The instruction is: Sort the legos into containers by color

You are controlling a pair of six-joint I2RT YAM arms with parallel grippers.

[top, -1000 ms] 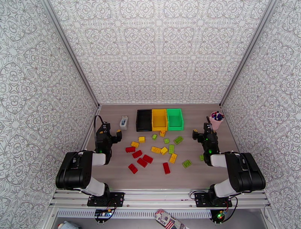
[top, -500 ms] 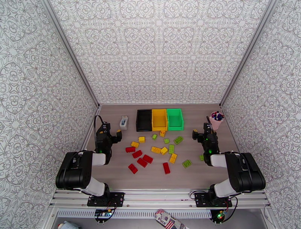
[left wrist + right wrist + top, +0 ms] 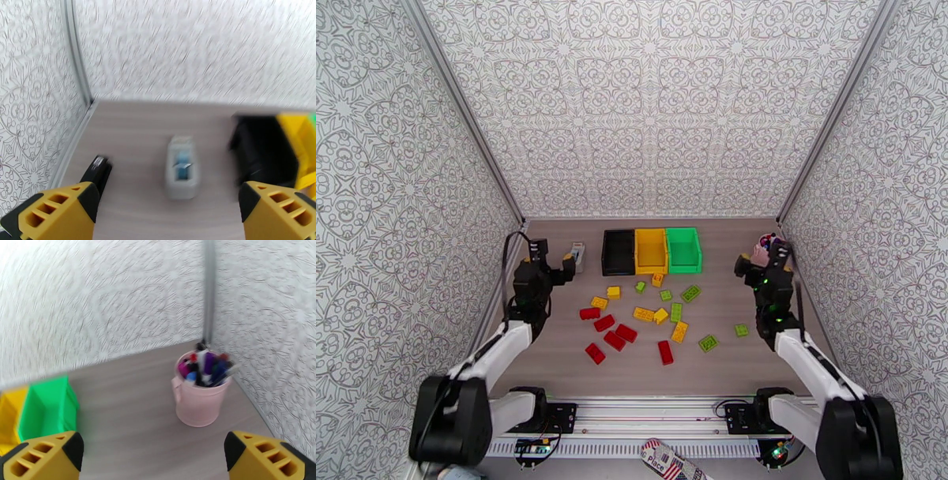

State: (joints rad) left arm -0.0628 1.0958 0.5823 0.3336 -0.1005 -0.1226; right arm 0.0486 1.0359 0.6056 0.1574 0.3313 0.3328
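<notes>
The legos lie loose on the table's middle: red ones (image 3: 605, 322) at the left, yellow-orange ones (image 3: 644, 313) in the centre, lime green ones (image 3: 690, 293) toward the right. Behind them three containers stand side by side: black (image 3: 618, 253), yellow (image 3: 650, 250) and green (image 3: 683, 249). My left gripper (image 3: 553, 259) hovers open at the left, level with the black container (image 3: 262, 154), nothing between its fingers (image 3: 59, 213). Off to the right of the green container (image 3: 47, 409), my right gripper (image 3: 762, 260) is open and empty too.
A small white-and-blue box (image 3: 181, 167) lies just ahead of the left gripper. A pink cup of pens (image 3: 199, 405) stands in the back right corner, right in front of the right gripper. Patterned walls close the table on three sides.
Both arms have stretched out and lifted, carrying the grippers toward the back: the left toward the white-and-blue box, the right toward the pink cup. A green lego near the right arm is uncovered.
</notes>
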